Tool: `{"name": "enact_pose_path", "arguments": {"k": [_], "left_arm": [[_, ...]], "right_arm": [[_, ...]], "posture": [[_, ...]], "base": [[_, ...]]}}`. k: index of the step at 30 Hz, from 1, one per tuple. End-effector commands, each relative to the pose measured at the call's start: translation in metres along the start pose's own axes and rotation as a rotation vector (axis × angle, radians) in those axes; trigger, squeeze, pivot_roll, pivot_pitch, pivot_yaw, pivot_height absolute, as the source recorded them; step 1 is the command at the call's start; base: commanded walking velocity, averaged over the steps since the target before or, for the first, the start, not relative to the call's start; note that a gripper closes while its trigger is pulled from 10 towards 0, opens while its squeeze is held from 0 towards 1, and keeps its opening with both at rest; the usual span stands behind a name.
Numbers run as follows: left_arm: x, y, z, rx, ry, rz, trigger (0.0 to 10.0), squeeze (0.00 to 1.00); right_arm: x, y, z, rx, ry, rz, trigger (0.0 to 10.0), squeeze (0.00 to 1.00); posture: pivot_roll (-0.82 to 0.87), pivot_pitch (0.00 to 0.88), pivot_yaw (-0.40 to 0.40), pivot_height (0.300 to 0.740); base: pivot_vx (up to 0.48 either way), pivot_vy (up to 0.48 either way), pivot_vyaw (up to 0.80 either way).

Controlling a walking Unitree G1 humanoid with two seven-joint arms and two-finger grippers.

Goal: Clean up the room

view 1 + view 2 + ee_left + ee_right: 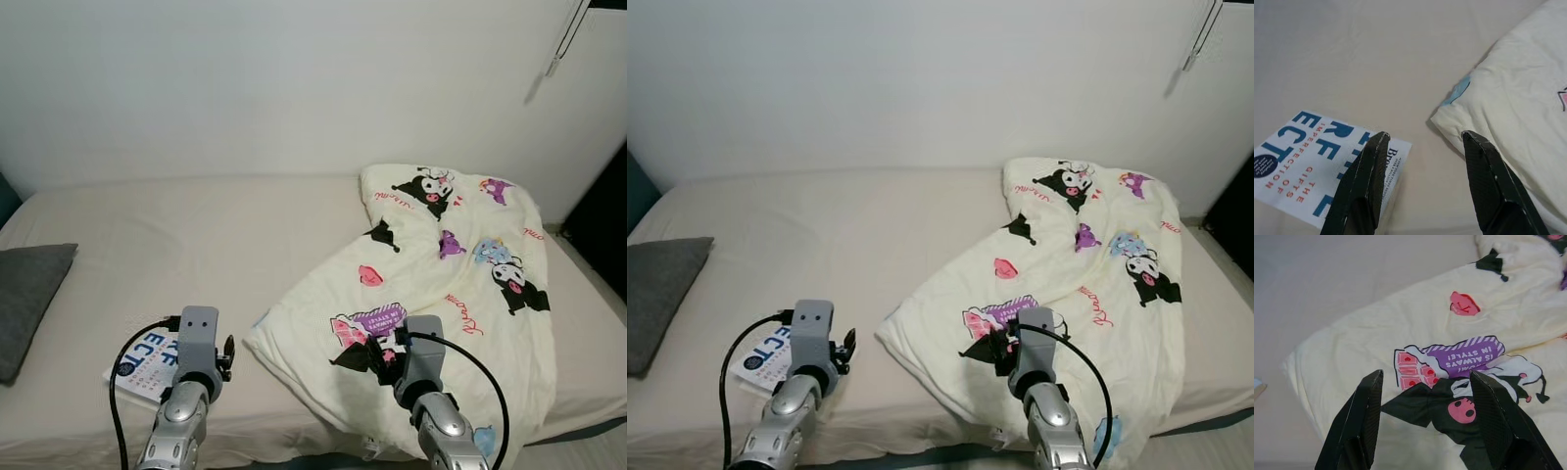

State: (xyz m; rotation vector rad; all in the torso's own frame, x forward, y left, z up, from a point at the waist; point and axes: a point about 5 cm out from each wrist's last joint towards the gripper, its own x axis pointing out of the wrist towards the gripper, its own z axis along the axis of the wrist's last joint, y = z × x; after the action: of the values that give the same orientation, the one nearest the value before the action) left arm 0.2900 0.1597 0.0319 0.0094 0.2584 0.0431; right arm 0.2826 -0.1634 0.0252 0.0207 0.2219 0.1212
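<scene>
A cream blanket [441, 274] printed with cartoon characters lies crumpled across the right half of the bed [196, 235]. A white book [147, 364] with blue lettering lies near the bed's front edge on the left. My left gripper [1422, 139] hovers open between the book [1317, 164] and the blanket's near corner [1508, 112], holding nothing. My right gripper [1422, 374] is open just above the blanket's front part [1449, 367], over a purple and black print.
A grey pillow [27, 294] rests at the bed's left edge. A white wall [294, 78] runs behind the bed. A black piece of furniture shows at the far right [602, 225]. The bed's middle is bare sheet.
</scene>
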Motion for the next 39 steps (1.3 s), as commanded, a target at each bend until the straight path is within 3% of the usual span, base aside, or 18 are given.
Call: {"name": "enact_pose_path", "arguments": {"k": [1,39], "left_arm": [[-0.0014,-0.0038,-0.0031,0.011,0.011,-0.016,10.0,0.00],[-0.0031,-0.0021,-0.0025,0.029,0.009,-0.023,10.0,0.00]], "right_arm": [[-0.0039,-0.0035,-0.0070,-0.008,0.032,-0.009,10.0,0.00],[-0.0063,-0.0021,-0.0095,0.000,0.037,-0.012,10.0,0.00]], "posture": [[0.02,0.102,-0.011,0.740],[0.03,0.122,-0.004,0.740]], "base": [[0.000,-0.450,0.00],[0.000,-0.451,0.00]]}}
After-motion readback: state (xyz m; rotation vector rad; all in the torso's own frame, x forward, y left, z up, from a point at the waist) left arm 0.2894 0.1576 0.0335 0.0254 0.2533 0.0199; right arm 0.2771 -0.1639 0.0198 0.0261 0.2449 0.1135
